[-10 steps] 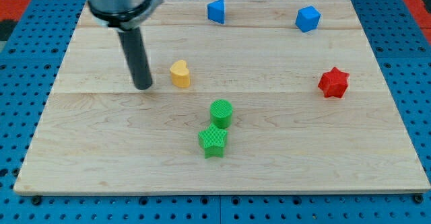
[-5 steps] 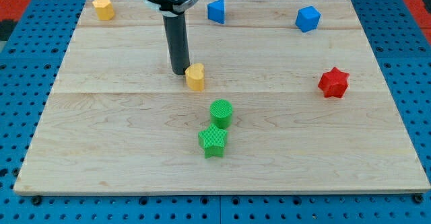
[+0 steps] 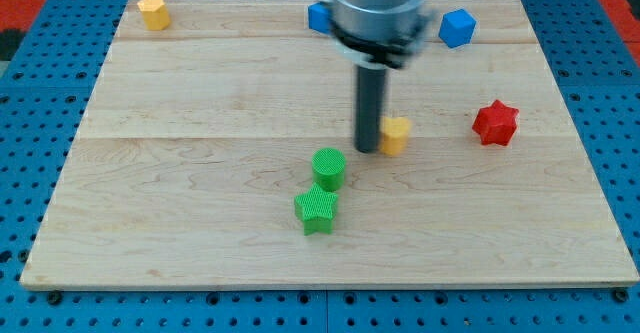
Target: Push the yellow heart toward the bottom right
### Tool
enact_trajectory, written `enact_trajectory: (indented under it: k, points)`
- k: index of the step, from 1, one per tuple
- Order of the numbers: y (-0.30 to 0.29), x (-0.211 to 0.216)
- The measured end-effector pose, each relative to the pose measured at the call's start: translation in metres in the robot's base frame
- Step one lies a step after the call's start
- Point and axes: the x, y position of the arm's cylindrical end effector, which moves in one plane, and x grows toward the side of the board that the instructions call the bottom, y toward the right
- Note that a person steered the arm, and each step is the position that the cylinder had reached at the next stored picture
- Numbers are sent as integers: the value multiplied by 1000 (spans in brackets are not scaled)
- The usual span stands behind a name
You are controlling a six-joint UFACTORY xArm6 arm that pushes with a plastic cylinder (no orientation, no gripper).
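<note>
Centrally, a pale wooden board (image 3: 200, 233) lies on a blue pegboard table (image 3: 30, 173). The dark rod's lower end, my tip (image 3: 367, 149), presses against the view's left side of the yellow heart block (image 3: 396, 134), near the board's middle, grasping nothing. A red star block (image 3: 495, 123) sits to its right. Below-left, a green cylinder (image 3: 328, 167) touches a green star (image 3: 316, 209). Two blue blocks (image 3: 457, 27) (image 3: 318, 16) and a yellow block (image 3: 153, 12) line the top.

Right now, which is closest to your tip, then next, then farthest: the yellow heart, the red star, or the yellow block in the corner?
1. Yellow heart, touching my tip on its right.
2. Red star, farther right.
3. Yellow block, top-left corner.
</note>
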Motion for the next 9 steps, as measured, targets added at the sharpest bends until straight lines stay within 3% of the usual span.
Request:
enact_trajectory:
  k: [2,3,5,7,8,9]
  points:
    - [-33,-71]
    - [42,-45]
    - [107,81]
    - [81,16]
    - [27,46]
    - [33,71]
